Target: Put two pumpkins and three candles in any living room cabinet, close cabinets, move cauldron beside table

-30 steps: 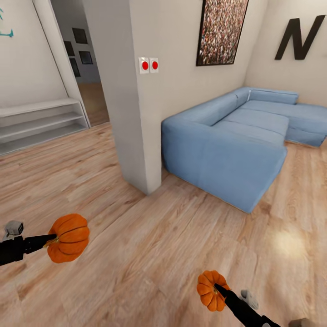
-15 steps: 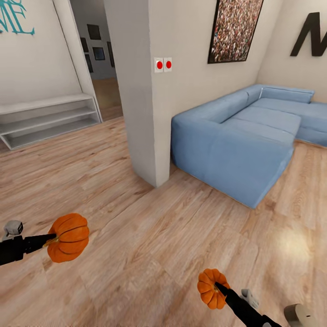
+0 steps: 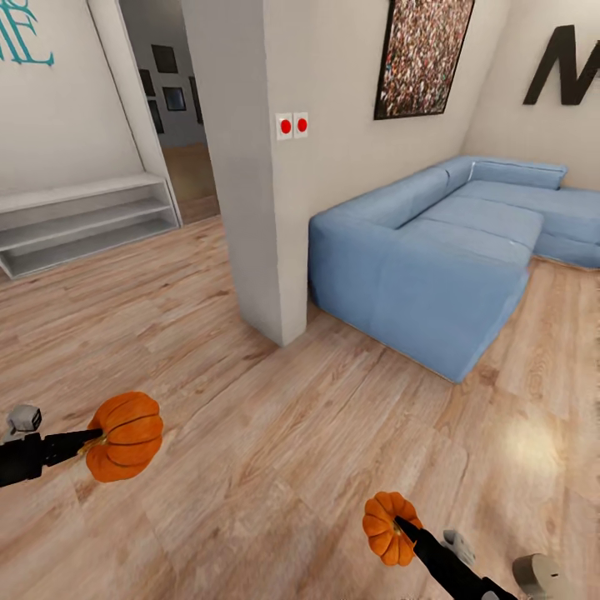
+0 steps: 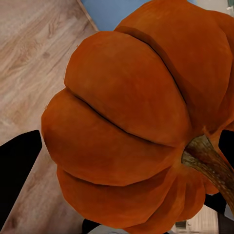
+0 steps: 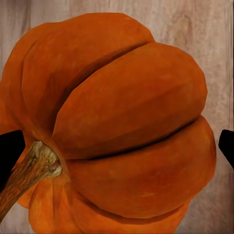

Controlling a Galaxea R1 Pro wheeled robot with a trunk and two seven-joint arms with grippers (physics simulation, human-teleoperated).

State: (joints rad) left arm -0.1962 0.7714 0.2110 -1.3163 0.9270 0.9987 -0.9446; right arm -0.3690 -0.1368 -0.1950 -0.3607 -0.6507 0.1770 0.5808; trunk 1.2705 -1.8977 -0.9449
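Closest to the robot are its two arms, low over the wood floor [image 3: 275,433]. The left gripper [image 3: 92,439] is clamped on a pumpkin [image 3: 127,437]. The right gripper [image 3: 398,527] is clamped on the other pumpkin [image 3: 387,528]. Both pumpkins hang in the air above the floor, well apart from each other.

In the left wrist view the left pumpkin [image 4: 141,117] sits between the dark fingers [image 4: 17,170], with its brown stem [image 4: 209,165] off to one side. In the right wrist view the right pumpkin [image 5: 122,126] is held the same way, and a dark fingertip [image 5: 9,151] shows at each edge.

The pumpkins look hard and round, with smooth ribbed skin. I think they are not very heavy, but they could slip or roll. Squeezing the fat sides, as now, seems safer than pulling the thin stem, which might snap.

Farther on stands a white wall corner [image 3: 258,208] with two red buttons [image 3: 293,126]. Beside it is a big blue sofa [image 3: 433,258]. Far off, by a doorway, is a low white shelf [image 3: 83,221], and I see nothing on it.

A candle stands on the floor near the right gripper, but no dark brown cabinet or cauldron is seen here, so the robot seems to be on its way with the pumpkins.
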